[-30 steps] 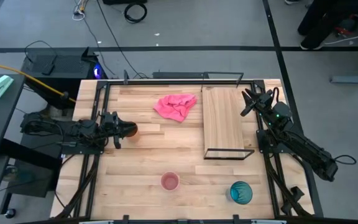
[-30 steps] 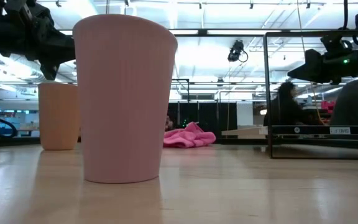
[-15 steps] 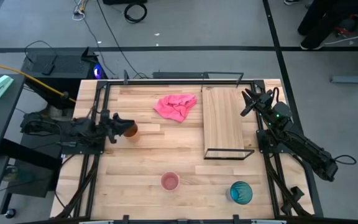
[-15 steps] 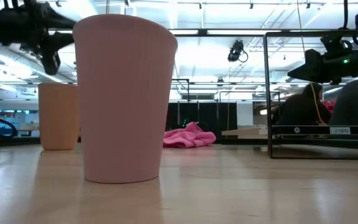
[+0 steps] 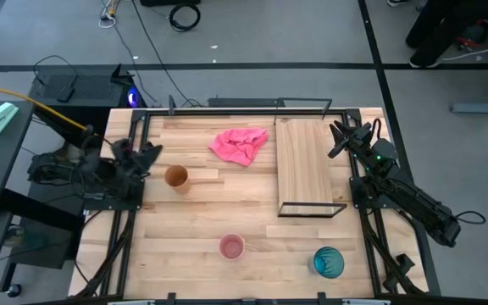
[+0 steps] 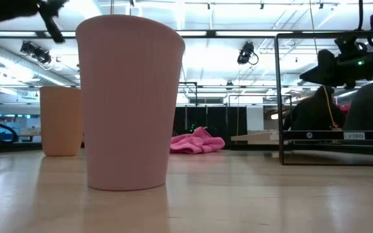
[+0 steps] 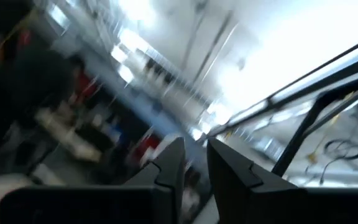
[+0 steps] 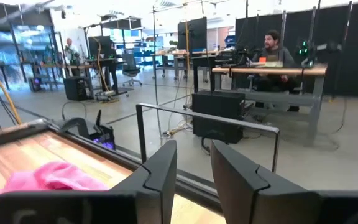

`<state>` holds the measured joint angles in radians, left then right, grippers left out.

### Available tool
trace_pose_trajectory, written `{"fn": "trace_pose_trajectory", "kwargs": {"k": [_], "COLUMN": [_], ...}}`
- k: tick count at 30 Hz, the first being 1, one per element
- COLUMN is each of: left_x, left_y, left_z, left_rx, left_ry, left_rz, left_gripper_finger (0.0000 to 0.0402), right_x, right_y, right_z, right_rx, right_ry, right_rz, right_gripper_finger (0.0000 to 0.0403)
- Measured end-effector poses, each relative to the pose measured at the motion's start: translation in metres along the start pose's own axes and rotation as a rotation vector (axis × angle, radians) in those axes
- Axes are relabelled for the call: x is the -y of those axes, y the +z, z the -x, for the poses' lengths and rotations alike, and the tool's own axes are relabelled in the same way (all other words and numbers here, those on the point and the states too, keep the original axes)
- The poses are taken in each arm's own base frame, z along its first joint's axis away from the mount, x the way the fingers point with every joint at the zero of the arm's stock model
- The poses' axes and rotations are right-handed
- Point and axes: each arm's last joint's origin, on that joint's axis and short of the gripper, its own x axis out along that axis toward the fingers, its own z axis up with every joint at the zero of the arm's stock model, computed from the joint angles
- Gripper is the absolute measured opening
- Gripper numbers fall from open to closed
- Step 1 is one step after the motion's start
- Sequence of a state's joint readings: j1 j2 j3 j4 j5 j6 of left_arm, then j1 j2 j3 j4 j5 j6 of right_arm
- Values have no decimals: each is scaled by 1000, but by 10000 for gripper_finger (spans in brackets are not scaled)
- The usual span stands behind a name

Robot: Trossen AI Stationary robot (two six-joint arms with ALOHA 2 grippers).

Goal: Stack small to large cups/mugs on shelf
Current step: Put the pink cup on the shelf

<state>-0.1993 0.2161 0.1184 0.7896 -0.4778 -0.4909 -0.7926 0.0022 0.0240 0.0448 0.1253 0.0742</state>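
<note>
The left gripper [image 5: 142, 155] has pulled back from the orange-brown cup [image 5: 175, 177] and now sits over the table's left part, up and away. A second ago it was right on that cup; now the cup stands alone and upright on the tabletop [image 5: 227, 207], well left of the shelf [image 5: 305, 165]. In the left wrist view the fingers [image 7: 169, 165] stand close together with a narrow gap and nothing between them. So that's a let-go, not a lift: the cup is no nearer the shelf.

The right gripper [image 5: 339, 140] waits by the shelf's right edge, fingers [image 8: 160, 168] slightly parted and empty.

The pink cup [image 5: 231, 247] sits well in front of the shelf and to its left; the teal-blue cup [image 5: 329, 262] stands just beyond the shelf's near end. A pink cloth [image 5: 240, 144] lies just left of the shelf's far end. The shelf is bare, and no cup is nested yet, so by my reading the stacking hasn't started.
</note>
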Motion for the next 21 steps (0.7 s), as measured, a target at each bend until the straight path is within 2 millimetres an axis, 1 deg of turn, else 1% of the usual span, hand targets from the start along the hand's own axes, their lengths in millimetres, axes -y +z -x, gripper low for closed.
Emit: {"fn": "trace_pose_trajectory", "kwargs": {"k": [2, 4, 7, 10, 12, 14, 16, 18, 21], "left_x": [6, 13, 29, 49, 63, 75, 84, 92, 104], "left_y": [10, 20, 36, 50, 57, 61, 64, 66, 68], "left_z": [0, -3, -12, -28, -43, -60, -76, -91, -113], "left_rx": [84, 127, 146, 121, 54, -66, -212, -339, -499], "left_ry": [-46, -76, -137, -216, -229, -191, -95, 34, 163], "left_rz": [-21, -64, -129, -227, -298, -369, -434, -460, -477], "left_gripper_finger": [73, 74, 75, 71, 68, 67, 67, 66, 67], "right_x": [0, 0, 0, 0, 0, 0, 0, 0, 0], "right_y": [0, 0, 0, 0, 0, 0, 0, 0, 0], "right_z": [0, 0, 0, 0, 0, 0, 0, 0, 0], "right_rx": [0, 0, 0, 0, 0, 0, 0, 0, 0], "right_ry": [0, 0, 0, 0, 0, 0, 0, 0, 0], "right_rz": [-54, -91, -140, -208, -278, -333, -351, -353, -375], "right_gripper_finger": [107, 107, 107, 107, 107, 107, 107, 107, 107]}}
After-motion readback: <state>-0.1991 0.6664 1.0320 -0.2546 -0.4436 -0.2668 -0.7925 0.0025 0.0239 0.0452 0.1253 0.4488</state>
